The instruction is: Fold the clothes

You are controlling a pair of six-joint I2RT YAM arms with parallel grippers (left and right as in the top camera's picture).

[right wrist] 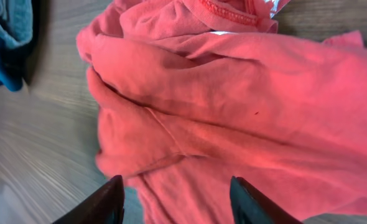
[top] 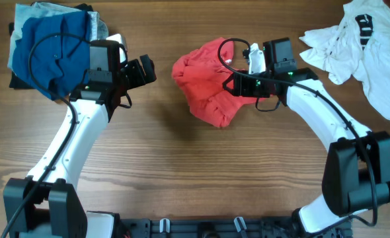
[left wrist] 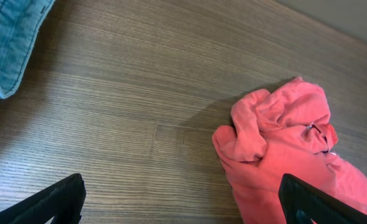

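Note:
A crumpled red garment (top: 205,82) lies on the wooden table at upper centre. It shows in the left wrist view (left wrist: 283,143) at the right and fills the right wrist view (right wrist: 233,106). My right gripper (top: 231,79) is open, its fingers (right wrist: 174,199) spread just over the garment's right side, holding nothing. My left gripper (top: 145,69) is open and empty (left wrist: 180,202), over bare wood to the left of the garment.
A pile of blue and grey clothes (top: 53,46) sits at the far left, its edge in the left wrist view (left wrist: 9,43). White clothes (top: 363,46) lie at the far right. Bare wood (top: 201,172) spans the front half.

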